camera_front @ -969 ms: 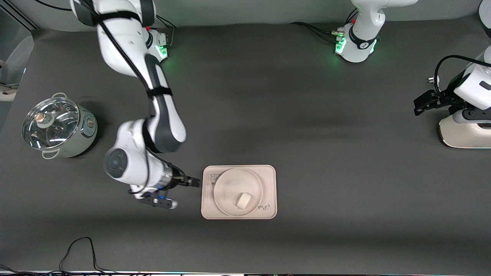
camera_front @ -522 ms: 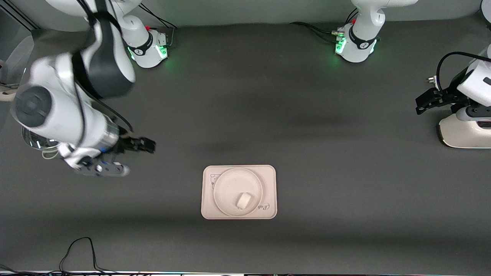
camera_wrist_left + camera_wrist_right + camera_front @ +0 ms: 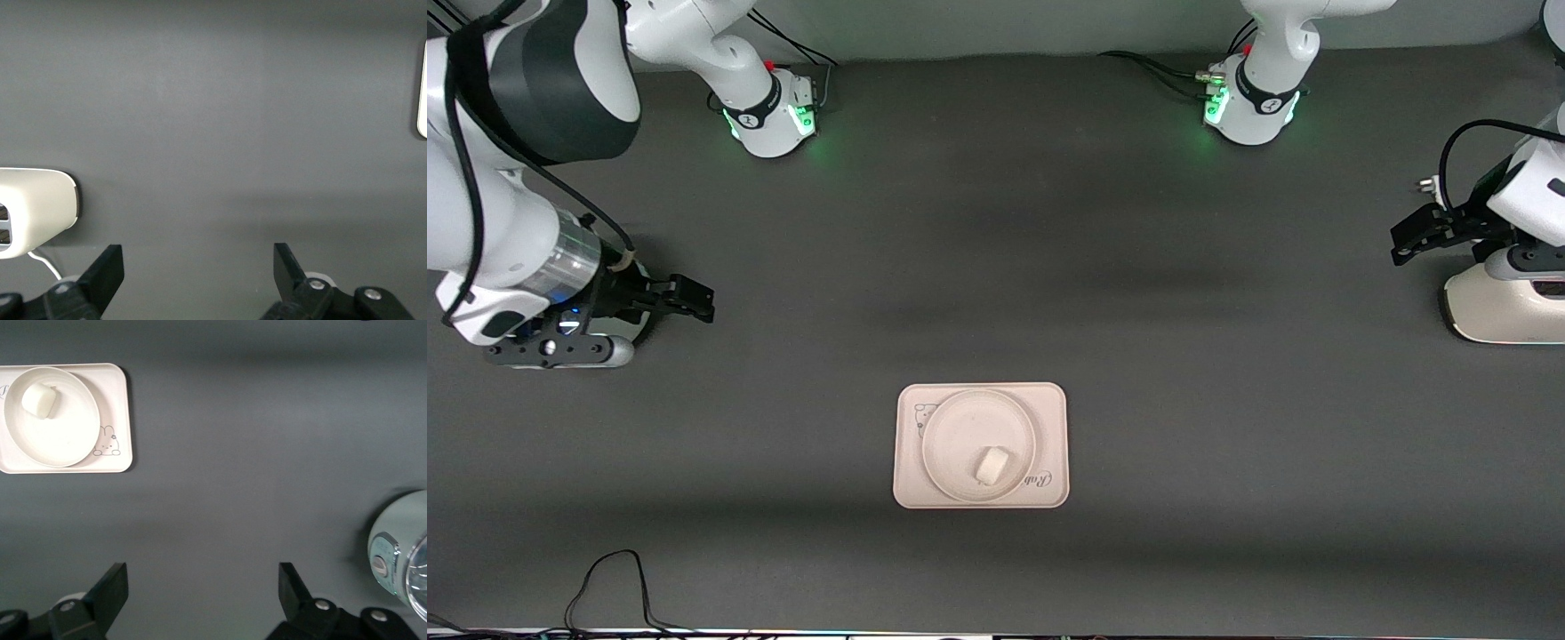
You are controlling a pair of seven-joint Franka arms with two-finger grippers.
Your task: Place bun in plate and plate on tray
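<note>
The white bun [image 3: 991,465] lies in the round cream-pink plate [image 3: 960,427], off-centre toward the front camera. The plate sits on the rectangular tray [image 3: 1054,418] in the middle of the table, near the front camera. My right gripper [image 3: 692,302] is open and empty, raised over the right arm's end of the table, well apart from the tray. Its wrist view shows the bun [image 3: 39,400], plate [image 3: 60,437] and tray [image 3: 119,400] past its open gripper [image 3: 202,587]. My left gripper [image 3: 1405,240] waits open and empty at the left arm's end; it also shows in its wrist view [image 3: 199,267].
A glass-lidded pale green pot [image 3: 400,550] stands at the right arm's end, hidden by the arm in the front view. A white appliance [image 3: 1503,307] sits under the left arm and shows in its wrist view [image 3: 33,207]. A black cable [image 3: 605,578] lies at the front edge.
My right arm has drawn away from beside the tray, rising and swinging toward its own end of the table over the pot. Bun, plate, tray and left arm have not moved.
</note>
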